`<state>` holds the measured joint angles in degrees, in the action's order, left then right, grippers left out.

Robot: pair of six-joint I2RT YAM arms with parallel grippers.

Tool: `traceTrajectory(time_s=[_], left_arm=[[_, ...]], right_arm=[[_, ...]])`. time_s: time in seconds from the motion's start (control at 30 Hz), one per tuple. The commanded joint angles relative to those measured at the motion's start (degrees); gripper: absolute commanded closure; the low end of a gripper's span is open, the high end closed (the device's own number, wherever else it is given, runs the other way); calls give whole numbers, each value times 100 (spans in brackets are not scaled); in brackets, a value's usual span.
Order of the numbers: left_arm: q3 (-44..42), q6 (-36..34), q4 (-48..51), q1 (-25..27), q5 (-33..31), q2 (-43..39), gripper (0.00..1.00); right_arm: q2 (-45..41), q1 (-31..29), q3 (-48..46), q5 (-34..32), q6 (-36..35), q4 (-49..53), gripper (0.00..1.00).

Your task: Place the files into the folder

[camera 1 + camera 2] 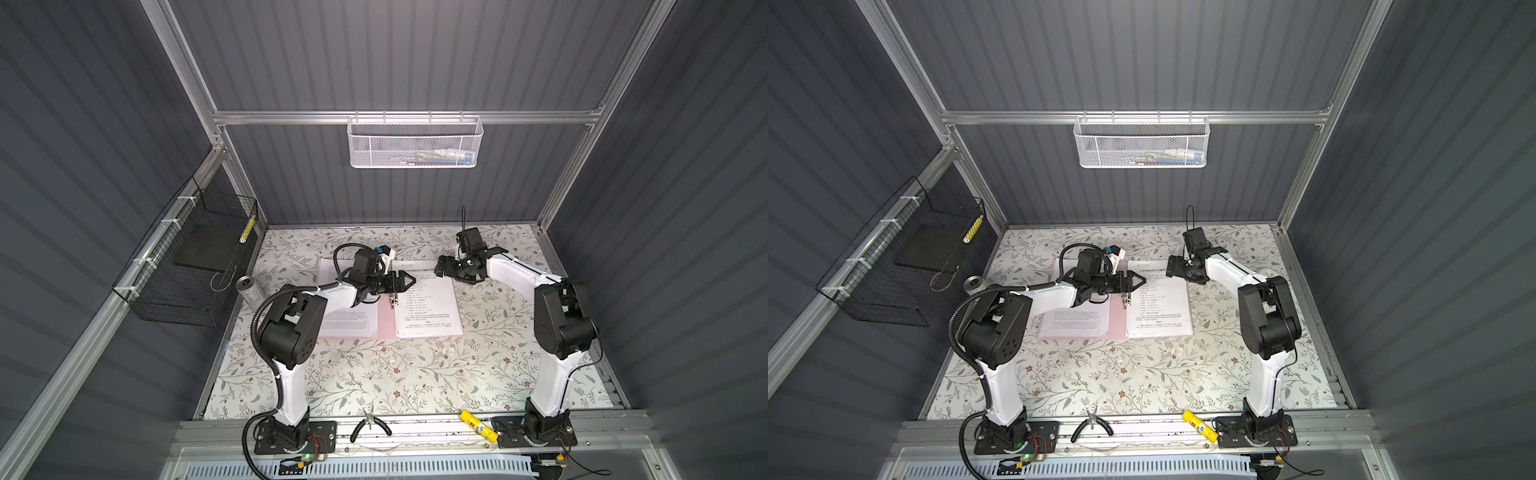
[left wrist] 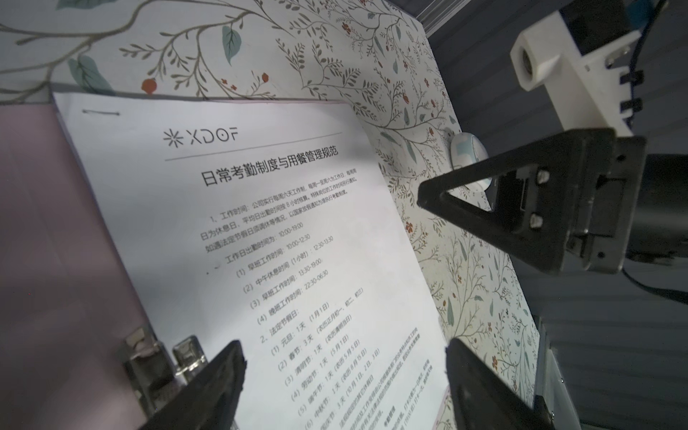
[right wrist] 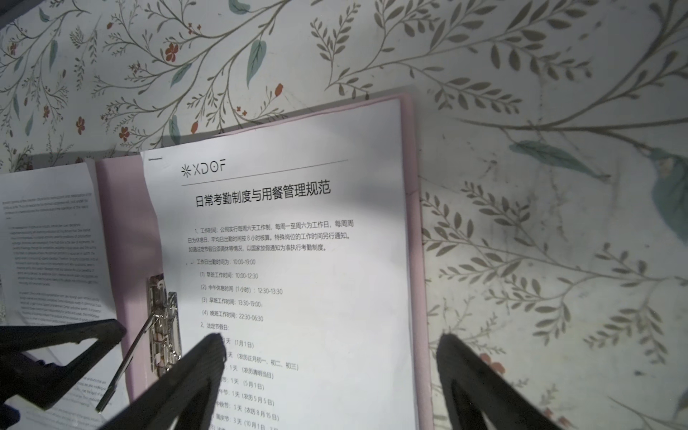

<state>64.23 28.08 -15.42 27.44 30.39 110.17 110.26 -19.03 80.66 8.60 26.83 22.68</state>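
The pale pink folder (image 1: 384, 320) (image 1: 1116, 320) (image 2: 56, 242) (image 3: 413, 223) lies open on the floral table. Its metal clip (image 1: 392, 299) (image 3: 162, 316) sits on the spine with a thin lever raised. Two files rest on it: a small-print sheet (image 1: 353, 324) (image 3: 48, 242) on the left half, and a bold-headed sheet (image 1: 428, 307) (image 1: 1158, 307) (image 2: 260, 223) (image 3: 298, 242) on the right half. My left gripper (image 1: 409, 282) (image 1: 1142, 282) (image 2: 344, 357) hovers open over the spine. My right gripper (image 1: 440, 266) (image 1: 1171, 266) (image 3: 333, 346) stands open above the headed sheet's far corner. Neither holds anything.
A silver can (image 1: 248, 286) stands left of the folder. A black wire basket (image 1: 187, 266) holding a black slab hangs on the left wall, and a white mesh basket (image 1: 415, 141) on the back rail. Pliers (image 1: 370, 428) and a yellow object (image 1: 478, 426) lie on the front rail.
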Motion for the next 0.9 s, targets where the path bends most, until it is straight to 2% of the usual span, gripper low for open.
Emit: traceTrajectory(time_s=[0.0, 0.13, 0.17, 0.27, 0.3, 0.37, 0.4, 0.6, 0.7, 0.87], left_arm=[[-311, 116, -177, 33, -200, -409, 15], [-611, 119, -23, 23, -719, -991, 15], [-683, 109, 56, 24, -833, -1137, 14], [-931, 65, 350, 16, -1251, -1525, 14], [-1045, 67, 432, -5, -1385, -1639, 14], [-1329, 93, 478, -52, -1438, -1868, 14], [-1488, 110, 499, -93, -1426, -1998, 15], [-2438, 110, 582, -414, -1421, -2730, 18], [-2870, 197, 319, -670, -1264, -2967, 20], [-3053, 193, 137, -889, -936, -2881, 23]], right_arm=[[-345, -152, -191, 372, 197, -193, 14], [-554, -412, -390, 999, 598, -434, 26], [-567, -497, -425, 1328, 754, -524, 34], [-507, -779, -504, 1768, 1216, -830, 56], [-446, -872, -482, 1882, 1359, -896, 61], [-315, -1047, -430, 2064, 1610, -1033, 65], [-240, -1128, -408, 2152, 1737, -1116, 71], [286, -1412, -139, 2517, 2260, -1375, 74], [590, -1406, 44, 2608, 2400, -1327, 76], [881, -1403, 168, 2706, 2563, -1391, 76]])
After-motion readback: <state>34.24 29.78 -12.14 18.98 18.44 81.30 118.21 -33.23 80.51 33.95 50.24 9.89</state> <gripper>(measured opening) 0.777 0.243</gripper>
